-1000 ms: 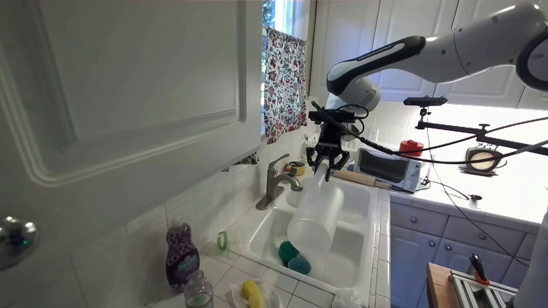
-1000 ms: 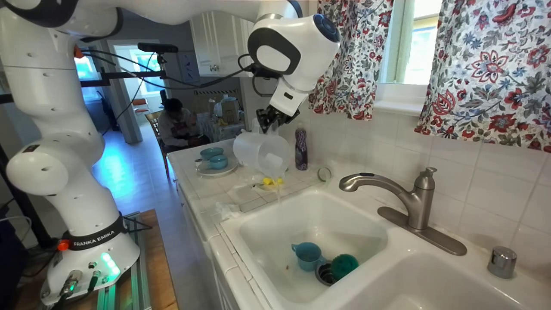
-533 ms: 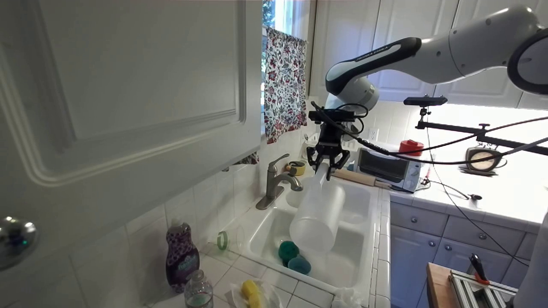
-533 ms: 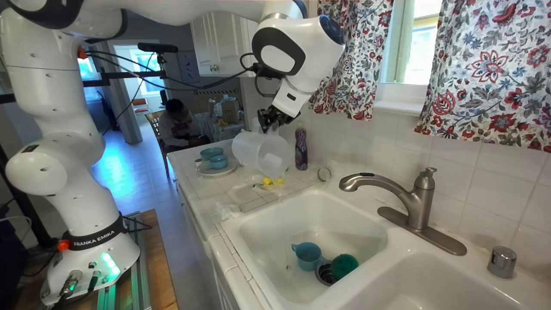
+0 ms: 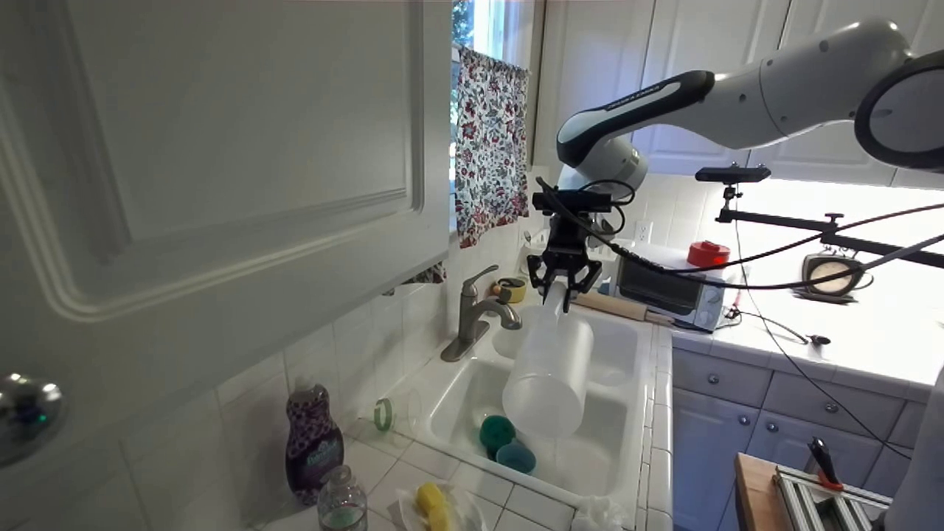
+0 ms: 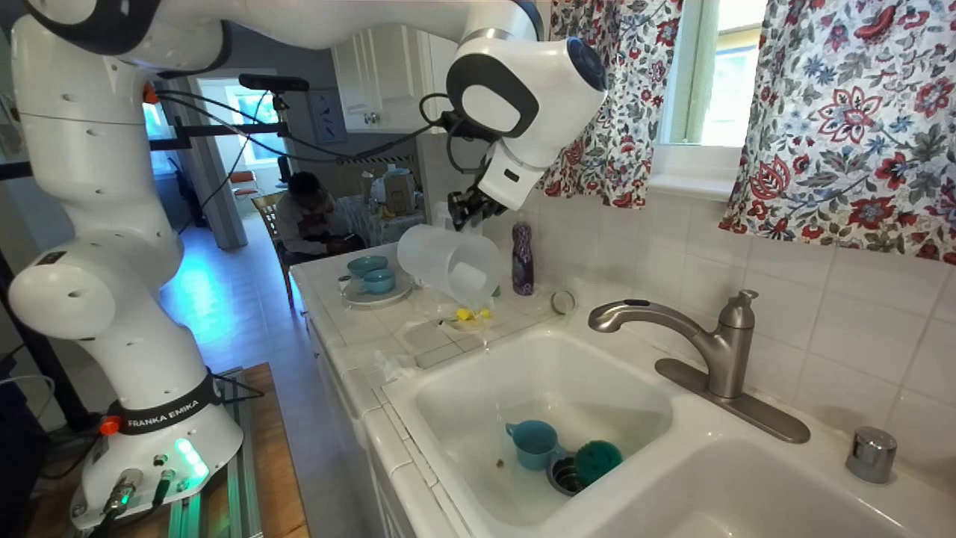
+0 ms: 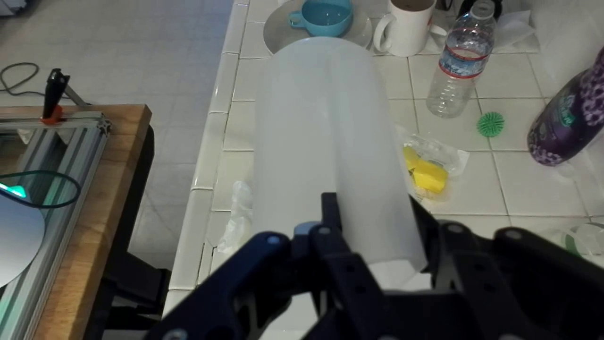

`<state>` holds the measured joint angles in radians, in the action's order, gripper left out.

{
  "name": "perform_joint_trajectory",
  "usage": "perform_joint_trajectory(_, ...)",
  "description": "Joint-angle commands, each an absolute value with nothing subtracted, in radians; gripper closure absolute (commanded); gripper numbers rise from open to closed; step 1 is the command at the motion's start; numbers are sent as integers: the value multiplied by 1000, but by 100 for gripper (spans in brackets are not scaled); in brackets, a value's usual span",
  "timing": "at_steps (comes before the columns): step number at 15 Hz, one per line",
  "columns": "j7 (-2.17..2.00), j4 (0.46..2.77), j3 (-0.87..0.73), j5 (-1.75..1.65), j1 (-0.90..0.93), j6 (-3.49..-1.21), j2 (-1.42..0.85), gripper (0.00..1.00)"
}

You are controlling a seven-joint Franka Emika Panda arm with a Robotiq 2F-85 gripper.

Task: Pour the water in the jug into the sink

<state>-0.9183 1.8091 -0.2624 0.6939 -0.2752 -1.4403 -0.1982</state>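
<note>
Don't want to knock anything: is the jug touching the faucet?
Apart. An exterior view shows the jug held clear of the faucet; the purple bottle and wall tiles show through the gap.

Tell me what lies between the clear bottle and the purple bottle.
In the wrist view, a small green bristly thing sits on the tiles between the clear bottle and the purple bottle.

The jug [image 6: 447,261] tipped further, its water stream [image 6: 487,343] thinner
</note>
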Motion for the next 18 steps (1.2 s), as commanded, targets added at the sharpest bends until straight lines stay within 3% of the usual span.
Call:
perform_joint_trajectory(1, -886, 1748, -267, 715, -287, -1376, -239, 91)
perform_joint_trajectory(18, -872, 1635, -272, 740, -321, -1257, -336, 91)
